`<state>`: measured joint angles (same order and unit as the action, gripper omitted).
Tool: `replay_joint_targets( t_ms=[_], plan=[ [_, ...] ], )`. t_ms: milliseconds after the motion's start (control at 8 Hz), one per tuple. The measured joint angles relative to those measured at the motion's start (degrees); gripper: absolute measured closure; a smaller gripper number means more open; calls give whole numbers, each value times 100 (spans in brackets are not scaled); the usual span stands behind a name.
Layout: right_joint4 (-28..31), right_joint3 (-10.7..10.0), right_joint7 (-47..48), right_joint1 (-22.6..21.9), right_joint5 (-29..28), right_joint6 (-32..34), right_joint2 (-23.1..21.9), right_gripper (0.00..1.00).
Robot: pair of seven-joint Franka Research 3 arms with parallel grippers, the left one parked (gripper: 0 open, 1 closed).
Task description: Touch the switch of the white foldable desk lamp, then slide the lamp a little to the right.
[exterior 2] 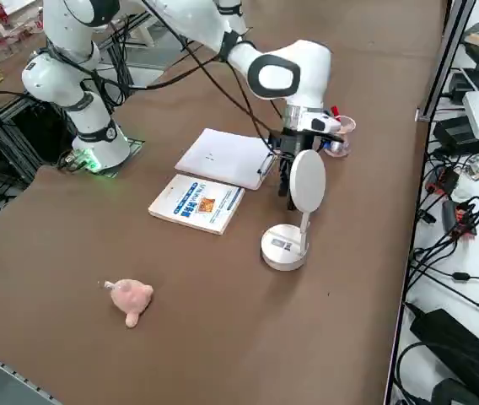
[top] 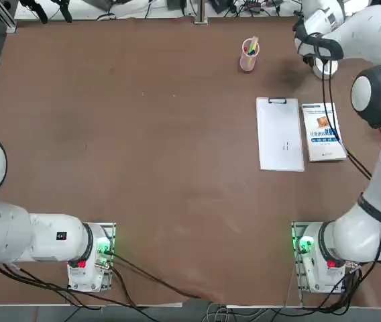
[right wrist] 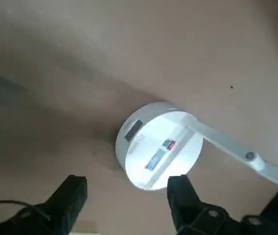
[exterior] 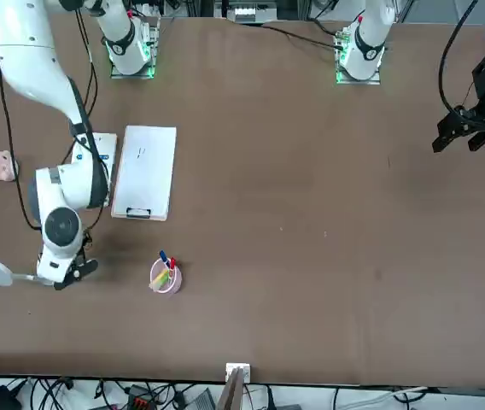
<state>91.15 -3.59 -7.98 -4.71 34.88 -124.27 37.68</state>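
With its fingers spread wide and nothing between them, the right gripper [right wrist: 127,196] hangs just beside the white foldable desk lamp [exterior 2: 283,246], which stands toward the far right corner of the table [top: 143,134]. Nearby lie a clipboard [top: 280,134] and a book [top: 322,132]; the pink pen cup [top: 249,55] stands closer to the far edge.

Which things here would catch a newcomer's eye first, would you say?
Probably the big white right arm, reaching over the table with its open fingers beside the white desk lamp, whose round head stands above its disc base. Next, perhaps, the pink pen cup, standing alone beyond the clipboard as the robot sees it. The small pink plush toy also stands out against the brown tabletop.
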Motion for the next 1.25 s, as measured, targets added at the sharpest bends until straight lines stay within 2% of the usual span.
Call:
replay_joint_targets(
  t_ms=[375,1250],
  plan=[
    [912,-165,192,150,53,-1799,-150,0],
    [1159,-204,324,440,72,-2496,-127,0]
  ],
)
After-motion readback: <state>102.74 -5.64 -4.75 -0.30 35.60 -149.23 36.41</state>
